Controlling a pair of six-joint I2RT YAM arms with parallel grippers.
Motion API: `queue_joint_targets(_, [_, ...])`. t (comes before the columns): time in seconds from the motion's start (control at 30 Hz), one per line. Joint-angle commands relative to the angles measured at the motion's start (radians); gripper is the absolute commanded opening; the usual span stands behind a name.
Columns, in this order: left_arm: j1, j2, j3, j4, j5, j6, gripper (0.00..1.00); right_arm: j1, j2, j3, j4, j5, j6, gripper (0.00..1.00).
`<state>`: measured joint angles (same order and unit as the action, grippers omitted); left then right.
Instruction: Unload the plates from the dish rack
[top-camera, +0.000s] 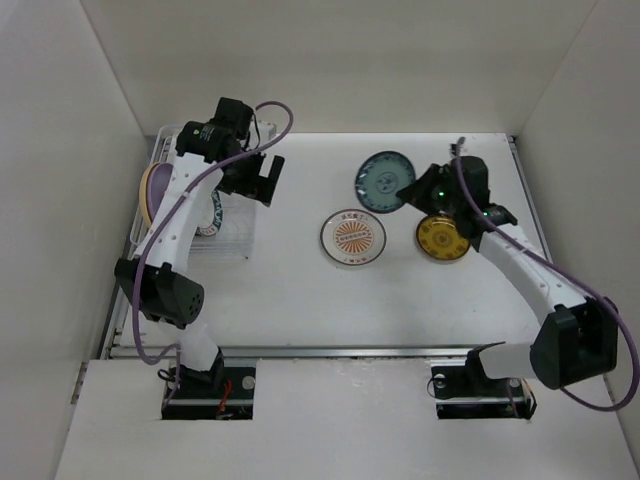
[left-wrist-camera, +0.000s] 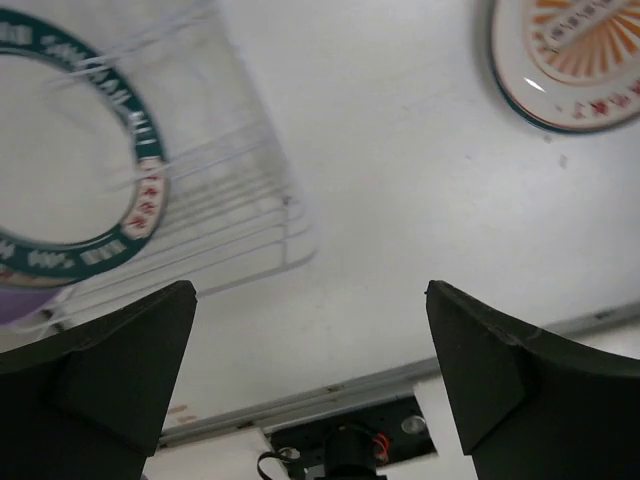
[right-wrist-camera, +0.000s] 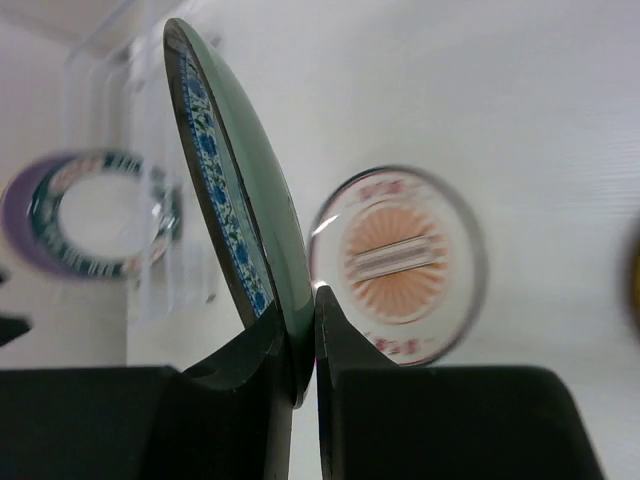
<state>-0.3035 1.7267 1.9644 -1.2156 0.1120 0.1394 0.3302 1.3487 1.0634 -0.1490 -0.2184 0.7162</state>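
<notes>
Pinching the teal plate (right-wrist-camera: 255, 200) by its rim, the right claw (right-wrist-camera: 305, 330) is closed tight at 1 o'clock on the surface (top-camera: 300, 290). The sunburst plate (top-camera: 353, 238) lies flat at the teal plate's 7 o'clock and the mustard plate (top-camera: 443, 237) at its 4 o'clock. The left claw (left-wrist-camera: 310, 290) gapes wide and empty beside the dish rack (top-camera: 232, 240) at 9 o'clock, which holds the teal-rimmed white plate (left-wrist-camera: 60, 150) and the purple-backed plate (top-camera: 150, 190).

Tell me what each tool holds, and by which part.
The right tool grips the teal plate by its rim; the left tool is open, holding nothing.
</notes>
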Motion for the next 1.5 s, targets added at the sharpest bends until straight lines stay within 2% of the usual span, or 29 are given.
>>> queue_joint_targets(0.0, [0.043, -0.104, 0.034, 0.042, -0.264, -0.066, 1.00, -0.164, -0.095, -0.026, -0.133, 0.128, 0.023, 0.00])
queue_joint_targets(0.1, [0.079, -0.144, -0.011, 0.076, -0.282, -0.066, 1.00, -0.296, -0.115, -0.097, -0.202, 0.165, 0.023, 0.00])
queue_joint_targets(0.23, [0.090, -0.185, -0.091, 0.108, -0.319, -0.047, 1.00, -0.410, -0.115, -0.201, -0.236, 0.186, 0.023, 0.00])
queue_joint_targets(0.47, [0.099, -0.196, -0.124, 0.117, -0.333, -0.038, 1.00, -0.467, -0.033, -0.281, -0.179, 0.154, 0.023, 0.02])
queue_joint_targets(0.6, [0.099, -0.196, -0.104, 0.117, -0.342, -0.038, 1.00, -0.476, 0.048, -0.281, -0.167, 0.154, -0.006, 0.16])
queue_joint_targets(0.73, [0.099, -0.196, -0.104, 0.117, -0.333, -0.027, 1.00, -0.476, 0.092, -0.272, -0.188, 0.143, -0.040, 0.50])
queue_joint_targets(0.77, [0.099, -0.196, -0.104, 0.117, -0.333, -0.027, 1.00, -0.476, 0.092, -0.272, -0.189, 0.143, -0.052, 0.67])
queue_joint_targets(0.8, [0.099, -0.196, -0.104, 0.117, -0.333, -0.027, 1.00, -0.476, 0.092, -0.272, -0.204, 0.152, -0.052, 0.72])
queue_joint_targets(0.97, [0.099, -0.196, -0.104, 0.117, -0.324, -0.006, 1.00, -0.476, 0.050, -0.272, -0.256, 0.186, -0.084, 0.78])
queue_joint_targets(1.2, [0.099, -0.148, -0.125, 0.151, -0.449, 0.064, 1.00, -0.476, -0.080, -0.243, -0.305, 0.174, -0.093, 0.78])
queue_joint_targets(1.27, [0.128, -0.139, -0.125, 0.151, -0.440, 0.074, 0.92, -0.476, -0.121, -0.231, -0.316, 0.162, -0.103, 0.78])
queue_joint_targets(1.4, [0.213, -0.105, -0.125, 0.172, -0.371, 0.054, 0.64, -0.409, -0.201, -0.169, -0.339, 0.171, -0.141, 0.78])
queue_joint_targets(1.47, [0.251, -0.080, -0.125, 0.172, -0.356, 0.054, 0.57, -0.378, -0.220, -0.137, -0.362, 0.203, -0.141, 0.78])
